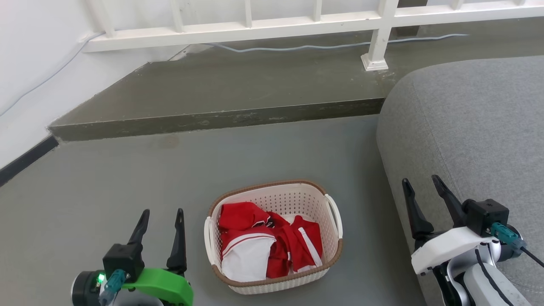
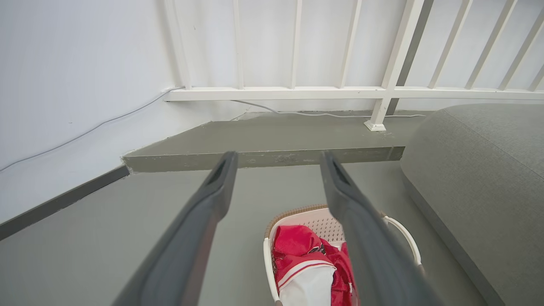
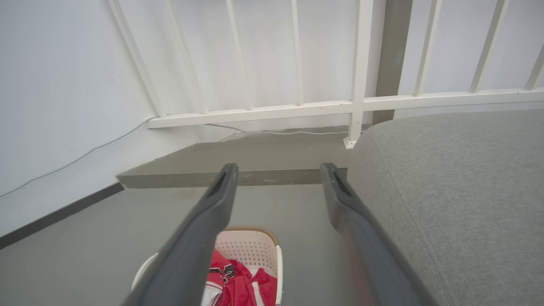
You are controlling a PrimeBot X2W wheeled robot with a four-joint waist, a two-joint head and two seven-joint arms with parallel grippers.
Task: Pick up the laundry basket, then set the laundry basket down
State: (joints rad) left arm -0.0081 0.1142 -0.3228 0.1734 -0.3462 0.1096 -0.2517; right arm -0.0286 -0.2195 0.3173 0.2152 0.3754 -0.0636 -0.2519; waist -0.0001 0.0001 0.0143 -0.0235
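The laundry basket (image 1: 293, 198) is cream-white perforated plastic with a brown rim and white side loop handles. It stands on the grey floor at the lower centre of the head view, holding red and white clothes (image 1: 267, 244). My left gripper (image 1: 162, 217) hangs open to the basket's left, apart from it. My right gripper (image 1: 423, 183) hangs open to the basket's right, over the sofa's edge. In the left wrist view the basket (image 2: 316, 221) lies below and behind the open fingers (image 2: 212, 195). In the right wrist view the basket (image 3: 250, 246) sits low between the fingers (image 3: 340, 199).
A grey sofa (image 1: 471, 131) fills the right side, close to the basket. A raised concrete step (image 1: 229, 89) runs across behind, with a white railing (image 1: 378, 46) and a cable on it. A white wall (image 1: 29, 68) with dark skirting bounds the left.
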